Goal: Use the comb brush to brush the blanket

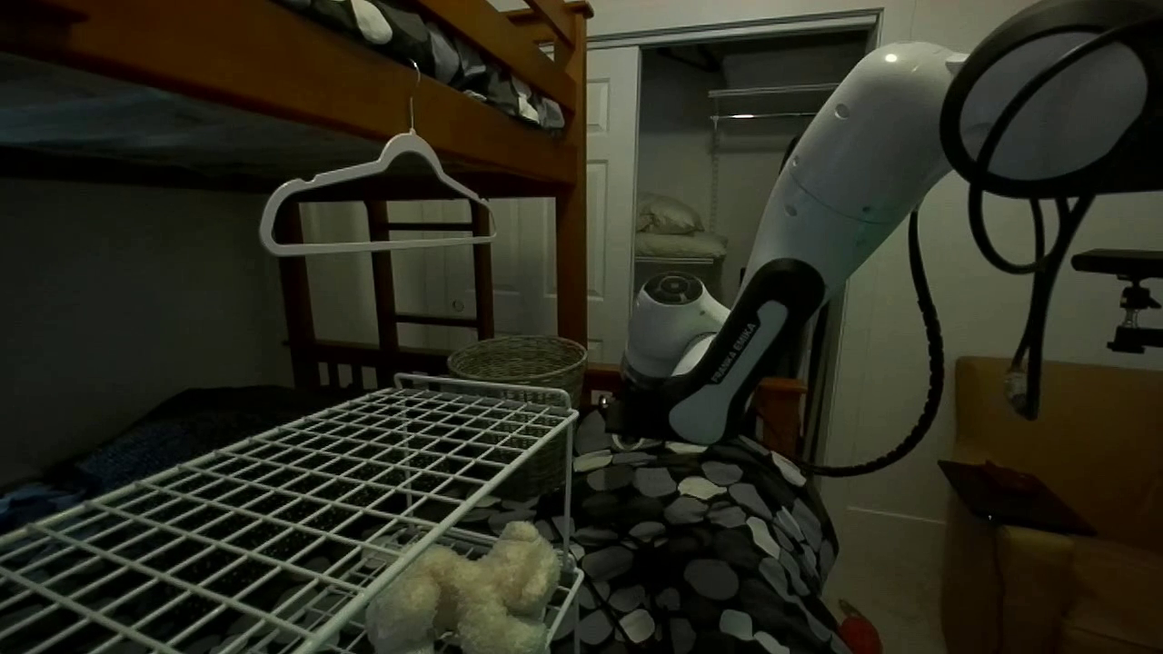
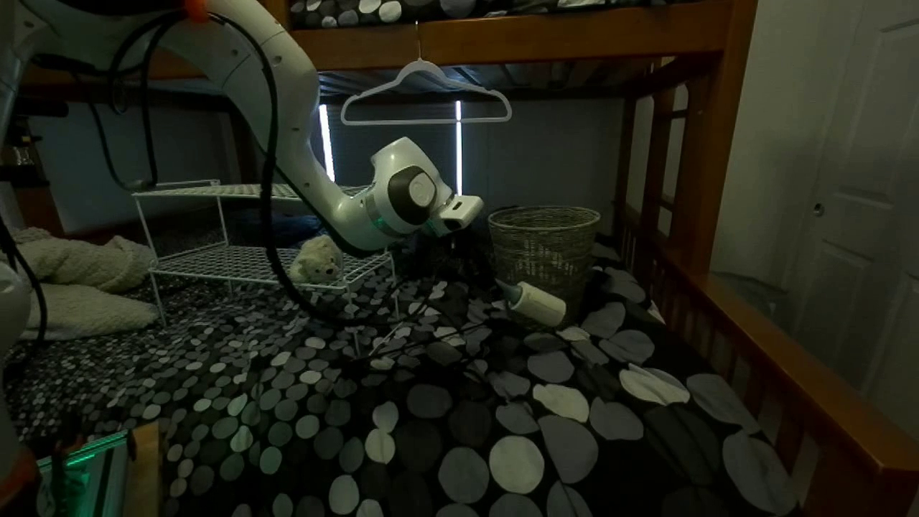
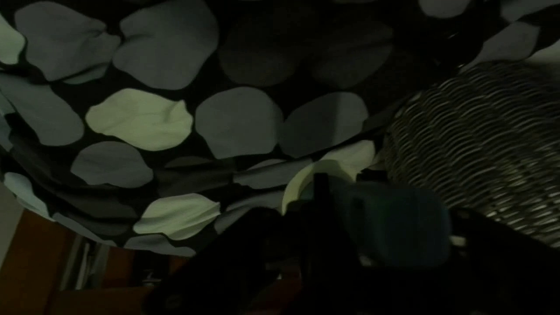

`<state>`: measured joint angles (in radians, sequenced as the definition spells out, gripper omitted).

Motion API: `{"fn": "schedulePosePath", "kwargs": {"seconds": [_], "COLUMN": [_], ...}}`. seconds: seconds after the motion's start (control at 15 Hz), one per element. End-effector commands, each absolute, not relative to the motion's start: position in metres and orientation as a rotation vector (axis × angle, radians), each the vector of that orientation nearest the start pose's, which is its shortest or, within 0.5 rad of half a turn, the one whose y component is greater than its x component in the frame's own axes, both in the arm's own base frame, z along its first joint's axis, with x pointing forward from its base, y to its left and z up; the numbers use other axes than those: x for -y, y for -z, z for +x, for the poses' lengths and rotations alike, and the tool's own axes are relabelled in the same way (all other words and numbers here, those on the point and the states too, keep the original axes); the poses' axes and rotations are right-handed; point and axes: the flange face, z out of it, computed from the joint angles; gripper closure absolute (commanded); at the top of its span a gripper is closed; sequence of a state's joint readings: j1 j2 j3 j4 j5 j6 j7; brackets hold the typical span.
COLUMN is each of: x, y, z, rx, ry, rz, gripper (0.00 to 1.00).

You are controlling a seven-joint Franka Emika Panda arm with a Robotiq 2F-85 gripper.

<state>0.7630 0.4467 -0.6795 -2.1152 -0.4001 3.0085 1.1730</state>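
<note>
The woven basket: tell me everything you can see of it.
The woven basket is round, greyish-tan and wicker-like, with an open top and a paler, lattice patch in its side. It narrows toward the base and stands upright on the dotted blanket. In an exterior view the white roller partly hides its lower side; whether they touch is unclear.

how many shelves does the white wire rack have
2: the upper shelf, and beneath it the lower shelf, with a stuffed toy on it.
</note>
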Motion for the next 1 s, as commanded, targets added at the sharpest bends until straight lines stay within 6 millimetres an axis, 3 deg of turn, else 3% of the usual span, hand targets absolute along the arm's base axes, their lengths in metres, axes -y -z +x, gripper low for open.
{"fn": "schedulePosePath", "kwargs": {"seconds": [0.0,0.2,0.47,0.73,0.93], "x": [-0.134,-0.156,-0.164,-0.148,-0.135], "y": [-0.287,-0.265,-0.233,-0.222,-0.202], "z": [0.604,0.604,0.613,0.632,0.632], "rx": [-0.724,-0.687,-0.683,-0.699,-0.745], "ry": [0.984,0.930,0.938,1.114,1.093], "rz": [-2.920,-2.942,-2.992,-3.060,-3.108], "gripper": [0.95,0.95,0.95,0.95,0.95]}}
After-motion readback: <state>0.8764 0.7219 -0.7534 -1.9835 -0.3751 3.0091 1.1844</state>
